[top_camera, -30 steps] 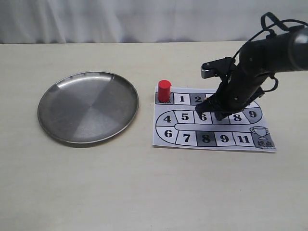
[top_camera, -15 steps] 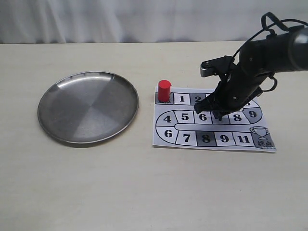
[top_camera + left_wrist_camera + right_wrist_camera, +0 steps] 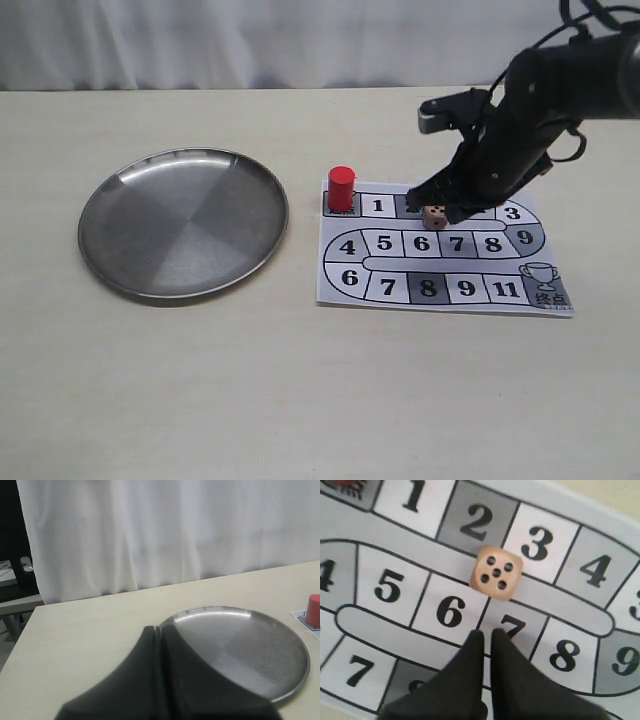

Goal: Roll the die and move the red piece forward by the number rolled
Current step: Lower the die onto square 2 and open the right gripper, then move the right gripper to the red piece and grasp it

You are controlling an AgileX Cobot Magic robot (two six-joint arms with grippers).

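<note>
The die (image 3: 434, 216) lies on the paper board (image 3: 460, 263), on the line between squares 2 and 3 and squares 6 and 7. In the right wrist view the die (image 3: 496, 572) shows five pips. My right gripper (image 3: 452, 208) hovers just above and beside it; the right gripper (image 3: 487, 632) is shut with nothing in it, over square 7. The red piece (image 3: 341, 187) stands upright on the start square at the board's far left corner, and the red piece (image 3: 314, 611) shows at the frame's edge. The left gripper (image 3: 160, 628) is shut and empty.
A round steel plate (image 3: 183, 222) lies left of the board, and the left wrist view looks across this plate (image 3: 240, 645). A white curtain hangs behind the table. The left arm is out of the exterior view.
The right gripper has risen and drawn back from squares 6 and 7. The die, mostly hidden under it before, now lies in plain sight on the board.
</note>
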